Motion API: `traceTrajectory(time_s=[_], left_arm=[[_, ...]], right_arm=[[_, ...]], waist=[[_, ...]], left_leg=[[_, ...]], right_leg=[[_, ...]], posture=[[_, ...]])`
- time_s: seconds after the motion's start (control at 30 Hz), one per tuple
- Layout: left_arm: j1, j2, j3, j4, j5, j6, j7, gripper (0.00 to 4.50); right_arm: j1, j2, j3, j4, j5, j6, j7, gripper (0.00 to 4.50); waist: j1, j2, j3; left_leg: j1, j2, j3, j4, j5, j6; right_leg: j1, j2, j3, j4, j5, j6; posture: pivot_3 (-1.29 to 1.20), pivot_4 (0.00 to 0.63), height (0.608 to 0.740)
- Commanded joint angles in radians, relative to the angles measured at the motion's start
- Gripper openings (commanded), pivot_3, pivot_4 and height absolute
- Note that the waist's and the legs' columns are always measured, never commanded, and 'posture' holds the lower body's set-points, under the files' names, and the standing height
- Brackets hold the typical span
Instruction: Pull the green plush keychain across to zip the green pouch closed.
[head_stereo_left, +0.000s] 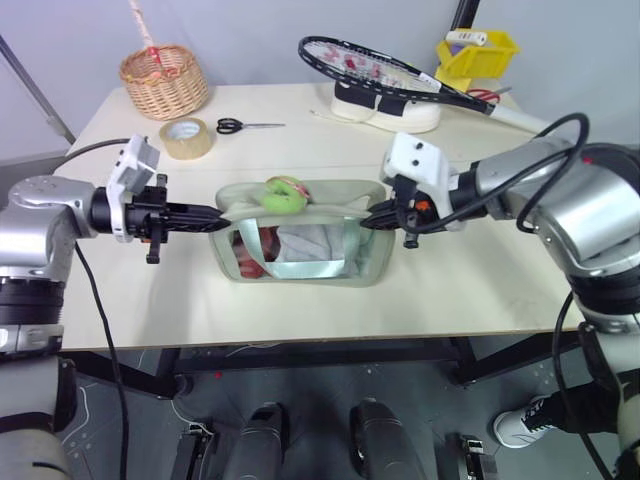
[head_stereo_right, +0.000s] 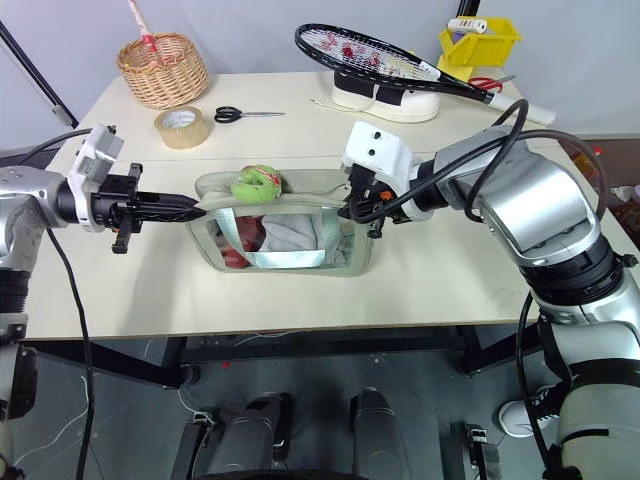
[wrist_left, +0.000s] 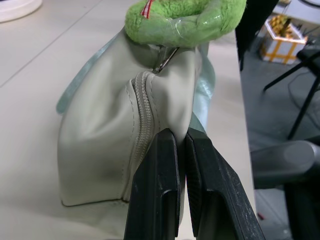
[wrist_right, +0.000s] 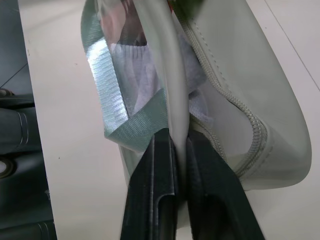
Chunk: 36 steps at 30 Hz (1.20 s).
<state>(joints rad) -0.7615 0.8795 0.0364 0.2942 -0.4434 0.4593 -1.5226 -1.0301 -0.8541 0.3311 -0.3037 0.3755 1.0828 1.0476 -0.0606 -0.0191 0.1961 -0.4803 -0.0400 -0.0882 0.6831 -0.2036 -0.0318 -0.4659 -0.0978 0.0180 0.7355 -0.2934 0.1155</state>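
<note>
The green pouch (head_stereo_left: 365, 262) lies at the middle of the table, its clear side showing white and red contents. On its top, left of centre, rests the green plush keychain (head_stereo_left: 283, 194), clipped to the zipper pull (wrist_left: 165, 60). My left gripper (head_stereo_left: 222, 220) reaches level from the left and is shut on the pouch's left end; in the left wrist view the fabric edge sits pinched between its fingers (wrist_left: 160, 170). From the right, my right gripper (head_stereo_left: 368, 222) is shut on the pouch's right rim, which runs between its fingers (wrist_right: 155, 170). Neither gripper touches the keychain.
A wicker basket (head_stereo_left: 163, 80), a tape roll (head_stereo_left: 187, 138) and scissors (head_stereo_left: 245, 126) sit at the back left. A racket (head_stereo_left: 390, 72) lies across white shoes (head_stereo_left: 385, 108) at the back, beside a yellow bin (head_stereo_left: 475, 55). The table's front edge (head_stereo_left: 300, 340) lies just in front of the pouch.
</note>
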Motion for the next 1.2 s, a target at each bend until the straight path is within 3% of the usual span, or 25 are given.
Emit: traceTrajectory(time_s=[0.03, 0.17, 0.2, 0.27, 0.4, 0.5, 0.63, 0.73, 0.93, 1.1, 1.2], left_arm=[[-0.008, -0.004, -0.021, 0.005, 0.038, -0.027, 0.026, 0.00], [-0.009, -0.009, -0.024, 0.000, 0.037, -0.030, 0.029, 0.00], [-0.010, -0.010, -0.025, 0.001, 0.038, -0.030, 0.029, 0.00], [-0.009, -0.013, -0.025, 0.001, 0.040, -0.032, 0.030, 0.00], [-0.001, -0.012, -0.022, -0.012, 0.033, -0.025, 0.036, 0.00], [0.005, -0.008, -0.019, -0.017, 0.033, -0.023, 0.041, 0.00], [0.013, -0.002, -0.014, -0.025, 0.026, -0.019, 0.044, 0.00], [0.022, -0.001, -0.012, -0.029, 0.027, -0.020, 0.048, 0.00], [0.042, -0.002, -0.008, -0.042, 0.026, -0.018, 0.060, 0.00], [0.059, 0.008, 0.002, -0.051, 0.021, -0.010, 0.072, 0.00], [0.065, 0.016, 0.008, -0.053, 0.015, -0.001, 0.082, 0.00]], right_arm=[[-0.007, -0.020, -0.103, -0.042, 0.081, -0.025, 0.065, 2.04], [-0.086, 0.063, -0.202, 0.009, 0.169, -0.018, 0.051, 4.20], [-0.110, 0.096, -0.204, 0.027, 0.172, -0.011, 0.027, 4.42], [-0.138, 0.144, -0.184, 0.046, 0.163, -0.012, -0.003, 4.42], [-0.201, 0.297, -0.007, 0.166, 0.020, -0.090, -0.102, 4.42], [-0.222, 0.346, 0.038, 0.202, -0.015, -0.110, -0.107, 3.51], [-0.238, 0.365, 0.061, 0.233, -0.047, -0.125, -0.106, 1.43], [-0.247, 0.356, -0.007, 0.239, -0.008, -0.074, -0.104, 0.02], [-0.201, 0.255, -0.182, 0.232, 0.049, 0.053, -0.142, 0.02], [0.052, -0.053, -0.225, 0.254, -0.087, -0.043, -0.185, 0.02], [0.206, -0.176, -0.279, 0.247, -0.117, -0.090, -0.198, 0.02]], waist=[[0.003, 0.000, 0.000], [0.009, 0.000, 0.000], [0.005, 0.000, 0.000], [0.006, 0.000, 0.000], [0.007, 0.000, 0.000], [0.014, 0.000, 0.000], [0.017, 0.000, 0.000], [0.016, 0.000, 0.000], [0.019, 0.000, 0.000], [0.035, -0.001, -0.001], [0.027, 0.000, -0.001]], left_leg=[[0.000, 0.000, 0.000, 0.000, 0.000, 0.000], [0.001, 0.000, 0.000, 0.000, 0.000, 0.000], [0.002, 0.000, 0.000, 0.000, 0.000, 0.000], [0.003, 0.000, 0.000, 0.000, 0.000, 0.000], [0.003, 0.000, 0.000, 0.000, 0.000, 0.000], [0.002, 0.000, 0.000, 0.000, 0.000, 0.000], [0.001, -0.001, 0.000, 0.001, 0.000, 0.000], [0.003, -0.001, 0.000, 0.001, 0.000, 0.000], [0.002, -0.001, -0.001, 0.001, 0.000, 0.000], [0.003, -0.002, 0.000, 0.001, 0.000, 0.000], [0.003, -0.001, 0.002, 0.001, 0.000, 0.000]], right_leg=[[0.000, 0.000, 0.000, 0.000, 0.000, 0.000], [0.001, 0.000, 0.000, 0.000, 0.000, 0.000], [0.002, 0.000, 0.000, 0.000, 0.000, 0.000], [0.002, 0.000, 0.000, 0.000, 0.000, 0.000], [0.003, 0.000, 0.000, 0.000, 0.000, 0.000], [0.001, 0.000, 0.000, 0.001, 0.000, 0.000], [0.001, 0.000, 0.000, 0.000, 0.000, 0.000], [0.003, 0.000, 0.000, 0.000, 0.000, 0.000], [0.003, 0.000, 0.000, 0.000, 0.000, 0.000], [0.005, -0.001, -0.001, -0.002, 0.000, 0.000], [0.003, -0.001, 0.001, -0.002, 0.000, 0.000]], posture=[[0.00, 0.150, 0.659], [0.00, 0.150, 0.659], [0.00, 0.150, 0.659], [0.00, 0.150, 0.659], [0.00, 0.150, 0.659], [0.00, 0.150, 0.659], [0.00, 0.150, 0.659], [0.00, 0.150, 0.659], [0.00, 0.150, 0.659], [0.00, 0.150, 0.659], [0.00, 0.150, 0.659]])
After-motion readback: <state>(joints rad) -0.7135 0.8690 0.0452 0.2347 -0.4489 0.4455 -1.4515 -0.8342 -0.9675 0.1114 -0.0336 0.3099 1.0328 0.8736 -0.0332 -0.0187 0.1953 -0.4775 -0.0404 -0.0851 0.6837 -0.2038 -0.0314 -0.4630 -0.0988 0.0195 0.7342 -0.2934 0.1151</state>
